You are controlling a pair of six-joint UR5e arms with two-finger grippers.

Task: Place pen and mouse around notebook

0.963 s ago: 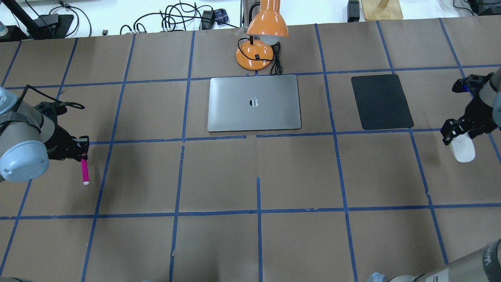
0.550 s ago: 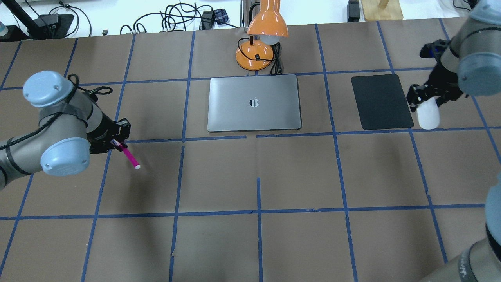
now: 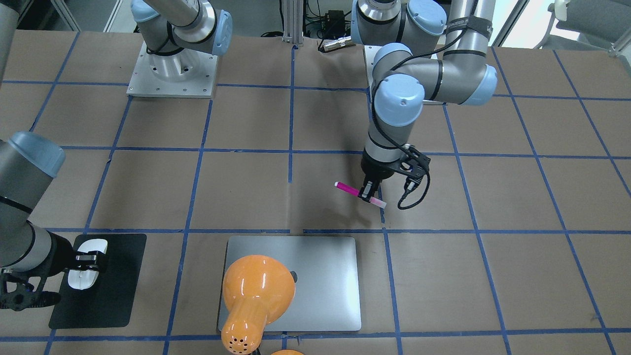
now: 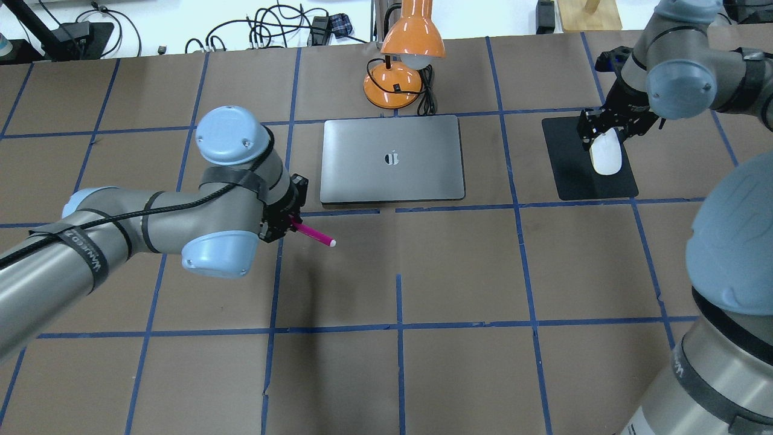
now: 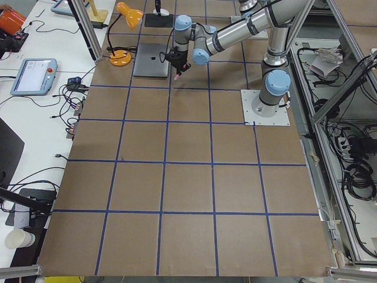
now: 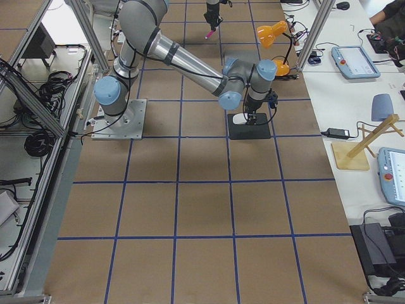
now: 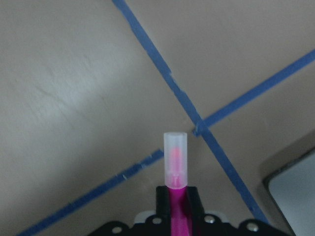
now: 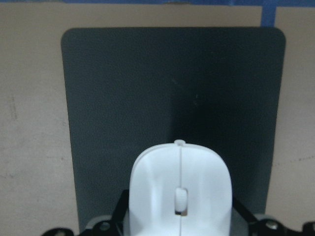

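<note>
The silver-grey notebook [image 4: 362,169] lies closed at the table's middle back, also visible under the lamp in the front view as notebook [image 3: 330,281]. My left gripper [image 4: 288,222] is shut on the magenta pen [image 4: 314,234], held roughly level just in front of the notebook's left near corner. The pen [image 7: 175,162] points its pale cap end forward in the left wrist view. My right gripper [image 4: 604,136] is shut on the white mouse [image 4: 606,154] over the black mat [image 4: 574,178]. I cannot tell whether the mouse [image 8: 179,191] touches the mat.
An orange desk lamp [image 4: 401,60] with its cable stands just behind the notebook, and its shade [image 3: 256,291] overhangs the notebook in the front view. The black mat [image 3: 113,296] lies to the notebook's right. Brown paper with blue tape lines covers the table.
The left arm has swung right, carrying the pen from the table's left edge to the notebook's near left corner. The right arm has carried the mouse left and farther back, over the black mat.
</note>
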